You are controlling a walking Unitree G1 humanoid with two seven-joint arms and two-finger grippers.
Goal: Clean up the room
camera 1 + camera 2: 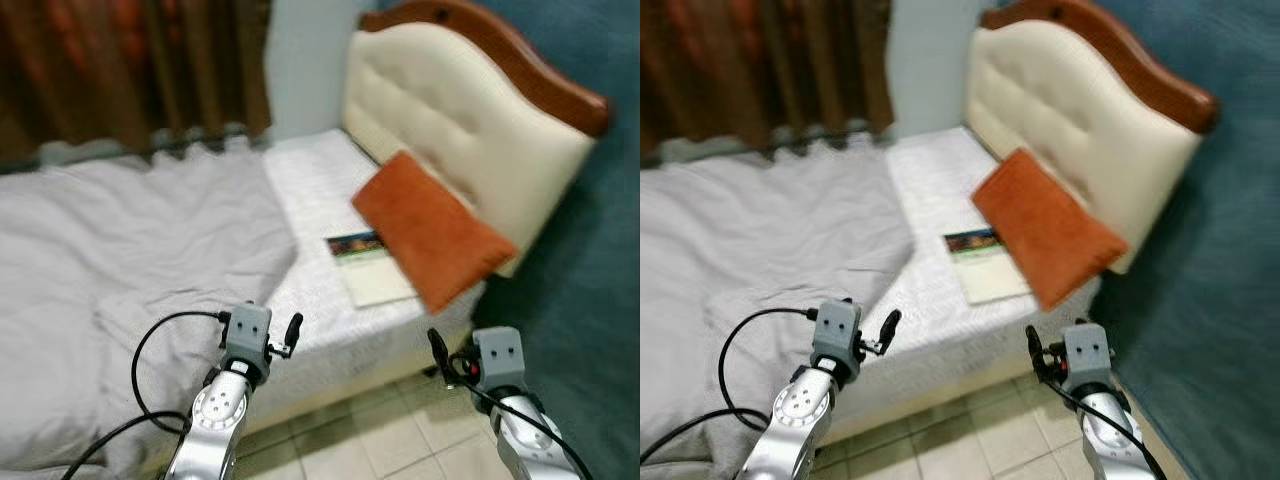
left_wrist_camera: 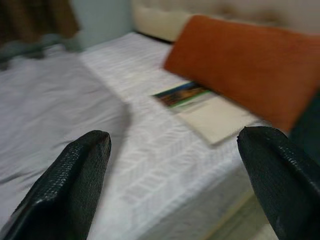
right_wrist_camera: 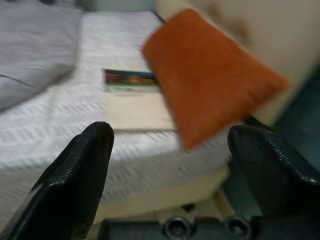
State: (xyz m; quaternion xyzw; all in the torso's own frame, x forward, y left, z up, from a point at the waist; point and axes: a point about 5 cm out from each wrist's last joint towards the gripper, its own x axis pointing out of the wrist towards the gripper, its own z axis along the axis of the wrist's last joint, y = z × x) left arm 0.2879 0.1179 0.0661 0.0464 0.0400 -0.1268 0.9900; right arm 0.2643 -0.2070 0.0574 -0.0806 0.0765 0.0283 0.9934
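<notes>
Robot faces a bed (image 1: 330,200); both grippers, left (image 2: 170,165) and right (image 3: 170,160), hover fingers apart, holding nothing; book (image 1: 372,268) and orange cushion (image 1: 435,230) lie near the headboard (tidying seemingly unstarted)

- Everything I see is motion-blurred; the book's (image 1: 372,266) cover picture is unreadable.
- The orange pillow (image 1: 432,231) overlaps the book's right edge.
- The bed (image 1: 150,250) is cut off at left.
</notes>
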